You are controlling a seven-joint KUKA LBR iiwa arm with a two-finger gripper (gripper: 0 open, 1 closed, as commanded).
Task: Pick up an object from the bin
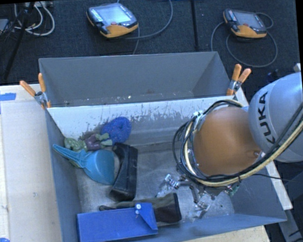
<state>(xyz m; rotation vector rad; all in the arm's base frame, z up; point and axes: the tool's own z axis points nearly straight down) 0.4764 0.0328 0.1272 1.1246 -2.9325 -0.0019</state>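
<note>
Camera view: claw (201, 205) sat low over the bin floor, lower right of centre of frame, hanging under the orange wrist cover (224, 140) with its looped cables. Most of it was hidden by the cover, so I could not tell whether it was apart or together. Nothing visibly clamped in it.

Nearest thing: a black soft lump (168, 210), just left of the claw, near it but contact not resolvable. No item lay directly under the claw that I could make out, only gritty bare floor.

A small shiny metal piece (170, 183) sat up-left of the claw; I couldn't tell if it was loose or part of the robot.

Further left:
- blue flat box (110, 227) lay along the bottom wall, lower left, with a small blue wedge-shaped piece (147, 214) at its right end, touching the black lump.
- black oblong block (126, 170) was tilted, left of centre, leaning against a light-blue scoop (98, 166).
- the scoop's handle pointed to the upper left.
- above the scoop lay a small green-purple toy figure (88, 143), and beside it a blue fuzzy ball (117, 129), both close to the back wall.

Grey metal bin (132, 85) filled mid-frame; the arm came in from the right.
</note>
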